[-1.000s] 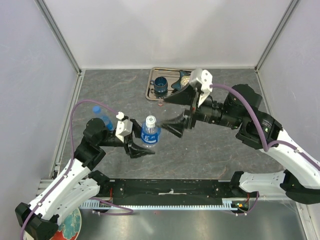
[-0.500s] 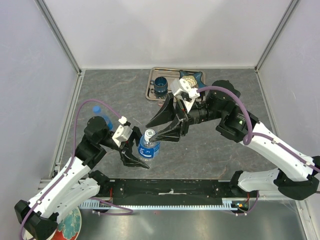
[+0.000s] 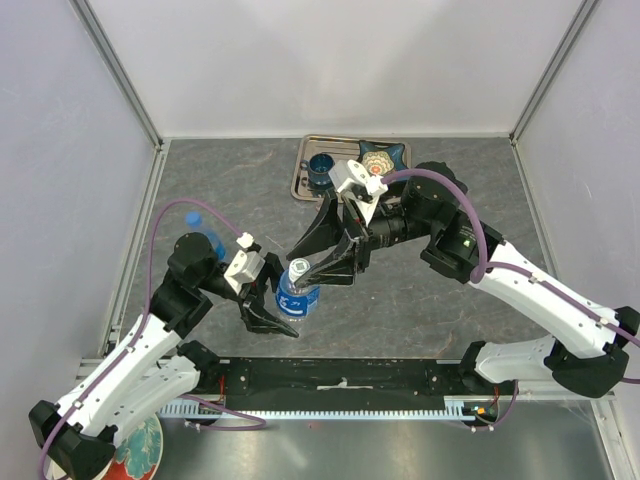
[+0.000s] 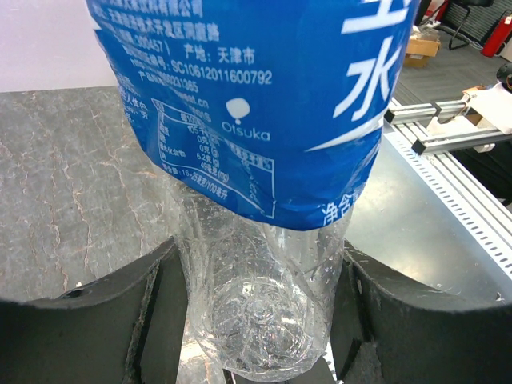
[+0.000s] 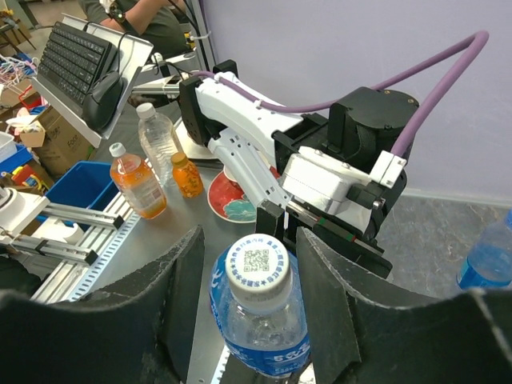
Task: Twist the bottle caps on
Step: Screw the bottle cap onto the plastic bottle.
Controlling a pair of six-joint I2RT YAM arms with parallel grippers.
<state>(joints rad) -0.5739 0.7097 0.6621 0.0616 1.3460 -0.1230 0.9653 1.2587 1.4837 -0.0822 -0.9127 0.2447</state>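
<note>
Noted white shells on the long links of left arm (image 3: 130, 365) and right arm (image 3: 560, 305), with black cylindrical joint housings (image 3: 185, 265) between them. Saw black bases (image 3: 495, 358) at the near edge. Traced one purple cable (image 3: 165, 222) looping off the left wrist, a second purple cable (image 3: 478, 225) off the right. Spotted white blocky camera mounts (image 3: 243, 266) at both wrists. Found left gripper (image 3: 287, 303) and right gripper (image 3: 298, 267) fitted with black wedge-shaped fingers (image 5: 180, 304), matte and grainy up close. Made out a black motor block (image 5: 372, 128) behind the left wrist's white bracket.
</note>
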